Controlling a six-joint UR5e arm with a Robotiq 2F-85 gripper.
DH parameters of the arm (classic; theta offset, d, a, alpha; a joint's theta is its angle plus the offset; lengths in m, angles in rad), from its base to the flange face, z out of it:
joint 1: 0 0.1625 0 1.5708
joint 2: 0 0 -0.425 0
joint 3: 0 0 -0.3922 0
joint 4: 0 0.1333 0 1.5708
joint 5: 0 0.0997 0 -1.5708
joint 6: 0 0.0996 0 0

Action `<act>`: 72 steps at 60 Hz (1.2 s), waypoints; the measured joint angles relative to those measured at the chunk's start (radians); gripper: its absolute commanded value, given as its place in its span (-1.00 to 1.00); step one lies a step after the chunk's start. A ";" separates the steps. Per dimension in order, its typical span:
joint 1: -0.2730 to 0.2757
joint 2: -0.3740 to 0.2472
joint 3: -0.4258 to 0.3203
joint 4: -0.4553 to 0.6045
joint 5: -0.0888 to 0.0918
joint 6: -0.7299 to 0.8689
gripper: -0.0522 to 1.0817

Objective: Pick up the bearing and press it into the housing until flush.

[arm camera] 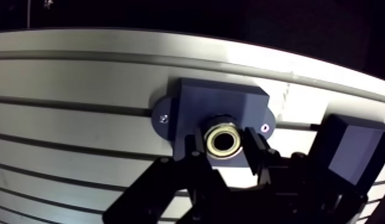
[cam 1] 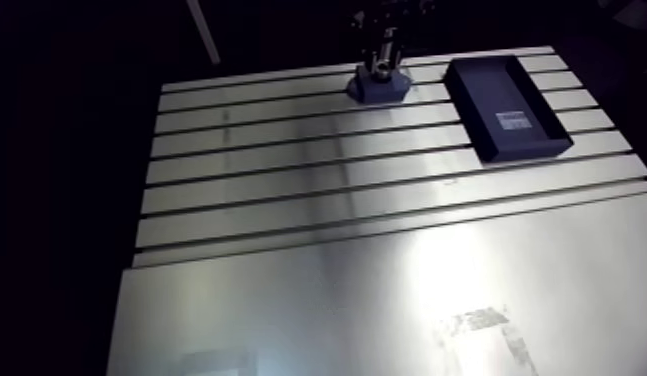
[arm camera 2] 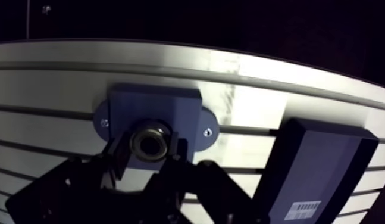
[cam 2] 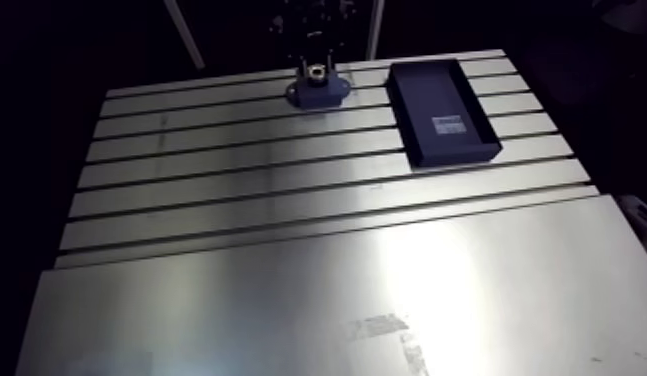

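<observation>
Presently I judge the step in hand to be the insertion. The bearing has been picked up and stands at the housing, and the press to flush is not yet confirmed.

Arm view: the slotted aluminium table (cam 1: 317,200) carries the dark-blue block housing with a flanged base (cam 1: 379,90) near its far edge. The black two-finger gripper (cam 1: 385,62) comes down directly over that housing. A dark-blue rectangular tray (cam 1: 532,150) with a white label (cam 1: 514,122) lies just beside the housing. From this view I cannot read the finger setting.

Wrist view: the small silver ring bearing (arm camera: 223,141) sits between the two fingers (arm camera: 256,145), which bear on its opposite sides, so the pincer is clenched on the bearing. The housing lies directly under and ahead of it, with a screw (arm camera: 164,118) visible on one flange ear. The bearing hides the bore, so I cannot tell whether the ring has entered it or only rests at its mouth.

Next move, in my judgement: drive straight down along the bore axis, keeping the ring level. Any tilt is likely to jam it. I would check for flush seating before releasing.
</observation>
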 measured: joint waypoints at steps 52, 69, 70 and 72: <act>-0.001 0.007 0.000 0.000 0.001 -0.001 0.34; 0.000 0.007 0.003 0.000 0.000 -0.001 0.34; 0.000 0.007 0.003 0.000 0.000 -0.001 0.34; 0.000 0.007 0.004 0.000 0.000 -0.001 0.34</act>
